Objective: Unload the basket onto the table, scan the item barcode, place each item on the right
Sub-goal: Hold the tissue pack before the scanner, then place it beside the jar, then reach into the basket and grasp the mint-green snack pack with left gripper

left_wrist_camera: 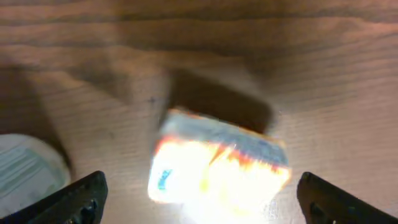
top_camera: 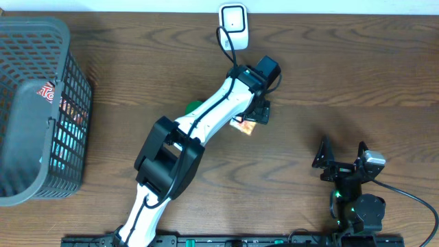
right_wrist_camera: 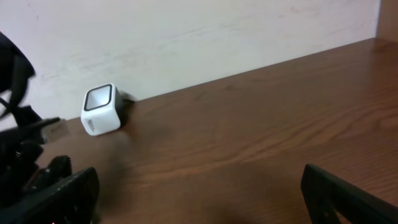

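The item, a small orange-and-white packet (top_camera: 244, 126), lies on the wooden table just below the tip of my left arm. In the left wrist view the packet (left_wrist_camera: 217, 171) is blurred and glaring bright, resting on the wood between my spread fingers without touching them. My left gripper (left_wrist_camera: 202, 185) (top_camera: 255, 115) is open and holds nothing. The white cube scanner (top_camera: 233, 19) (right_wrist_camera: 101, 109) stands at the table's far edge by the wall. Near the front right, my right gripper (top_camera: 341, 152) (right_wrist_camera: 199, 177) stands open over bare wood.
A grey mesh basket (top_camera: 41, 110) with packaged goods fills the left side. A green object (top_camera: 194, 106) peeks out from under my left arm, and a pale round object (left_wrist_camera: 28, 171) lies left of the left fingers. A black cable runs along the arm.
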You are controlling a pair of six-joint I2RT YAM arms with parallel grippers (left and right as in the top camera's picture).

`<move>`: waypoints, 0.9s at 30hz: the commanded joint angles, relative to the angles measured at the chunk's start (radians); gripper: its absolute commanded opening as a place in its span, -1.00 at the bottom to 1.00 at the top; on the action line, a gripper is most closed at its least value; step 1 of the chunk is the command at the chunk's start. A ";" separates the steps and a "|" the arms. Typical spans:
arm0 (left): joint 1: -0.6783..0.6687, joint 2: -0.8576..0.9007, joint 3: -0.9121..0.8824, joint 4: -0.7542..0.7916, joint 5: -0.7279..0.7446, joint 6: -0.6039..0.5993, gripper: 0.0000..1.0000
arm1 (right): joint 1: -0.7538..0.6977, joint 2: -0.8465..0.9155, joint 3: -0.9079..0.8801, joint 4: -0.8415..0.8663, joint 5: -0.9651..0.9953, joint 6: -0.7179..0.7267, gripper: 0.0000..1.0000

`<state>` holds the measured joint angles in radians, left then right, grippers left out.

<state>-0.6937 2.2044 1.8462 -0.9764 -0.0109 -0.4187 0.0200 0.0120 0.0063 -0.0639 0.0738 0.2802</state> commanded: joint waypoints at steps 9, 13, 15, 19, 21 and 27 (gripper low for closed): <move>0.227 -0.528 0.301 -0.066 -0.140 0.273 0.96 | 0.006 -0.005 -0.001 -0.004 -0.005 -0.008 0.99; 0.495 -0.660 0.300 -0.105 -0.155 0.263 0.95 | 0.006 -0.005 -0.001 -0.004 -0.005 -0.008 0.98; 0.667 -0.690 0.300 -0.146 -0.155 0.210 0.96 | 0.006 -0.005 -0.001 -0.004 -0.005 -0.008 0.98; 0.995 -0.688 0.297 -0.244 -0.087 0.056 0.96 | 0.006 -0.005 -0.001 -0.004 -0.005 -0.008 0.99; 1.151 -0.667 0.283 -0.279 0.064 0.035 0.96 | 0.006 -0.005 -0.001 -0.004 -0.005 -0.008 0.99; 1.440 -0.595 0.170 -0.306 0.292 -0.010 0.96 | 0.006 -0.005 -0.001 -0.004 -0.005 -0.008 0.99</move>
<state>0.6697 1.6028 2.0590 -1.2705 0.1360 -0.3717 0.0200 0.0120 0.0063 -0.0639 0.0738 0.2802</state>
